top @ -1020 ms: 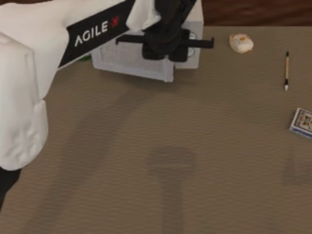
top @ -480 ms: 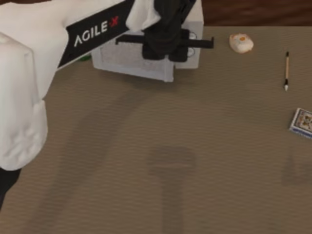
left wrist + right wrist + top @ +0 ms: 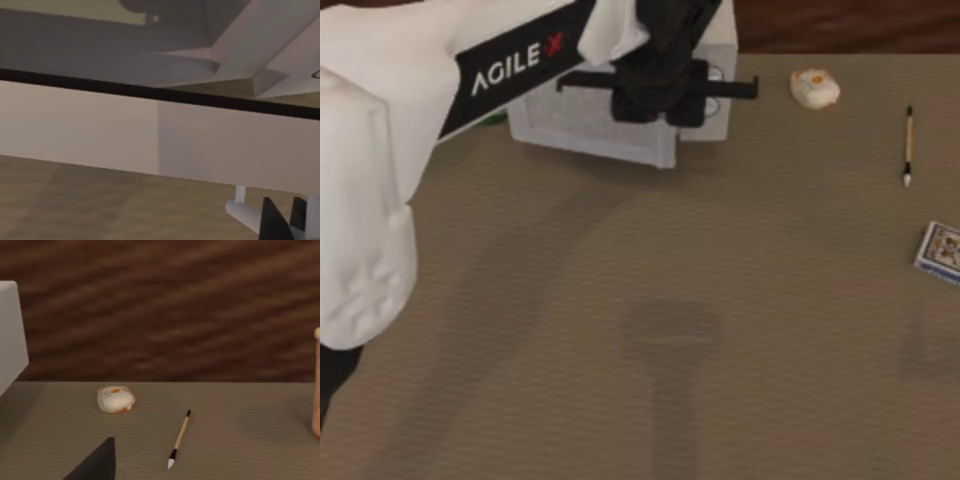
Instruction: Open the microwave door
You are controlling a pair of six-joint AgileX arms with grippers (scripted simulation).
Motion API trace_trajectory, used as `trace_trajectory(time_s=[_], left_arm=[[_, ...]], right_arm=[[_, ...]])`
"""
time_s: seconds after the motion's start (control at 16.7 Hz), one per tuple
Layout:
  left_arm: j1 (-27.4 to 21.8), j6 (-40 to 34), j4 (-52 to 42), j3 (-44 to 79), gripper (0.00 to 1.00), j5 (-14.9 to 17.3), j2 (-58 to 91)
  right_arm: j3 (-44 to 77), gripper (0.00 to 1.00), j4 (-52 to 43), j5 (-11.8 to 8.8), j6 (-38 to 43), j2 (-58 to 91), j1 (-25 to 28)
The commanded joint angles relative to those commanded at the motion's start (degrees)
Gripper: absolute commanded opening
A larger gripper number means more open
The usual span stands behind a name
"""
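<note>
Microwave (image 3: 720,40) at the counter's (image 3: 620,300) far edge, microwave door (image 3: 590,125) swung slightly ajar. Left end effector (image 3: 660,100) directly over that door; finger spread impossible to tell. Right of the microwave: pale round lump (image 3: 814,88), brush (image 3: 908,145), patterned box (image 3: 940,250).

Bulky white left arm (image 3: 380,150), black band lettered AGILE X, black left pincer (image 3: 660,85)

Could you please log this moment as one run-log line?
left gripper: over microwave front, at microwave door | door: slightly ajar | right arm: parked, out of top view
</note>
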Motion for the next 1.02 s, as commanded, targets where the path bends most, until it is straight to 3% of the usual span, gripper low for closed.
trace_trajectory(time_s=[0.54, 1.02], left_arm=[[-0.44, -0.11, 0.15, -0.28, 0.00, 0.37, 0.11], [0.66, 5.38, 4.82, -9.19, 0.00, 2.74, -5.51]], right_arm=[[0.00, 1.00, 0.00, 0.00, 0.00, 0.00, 0.00], [0.00, 1.00, 0.00, 0.00, 0.00, 0.00, 0.00]])
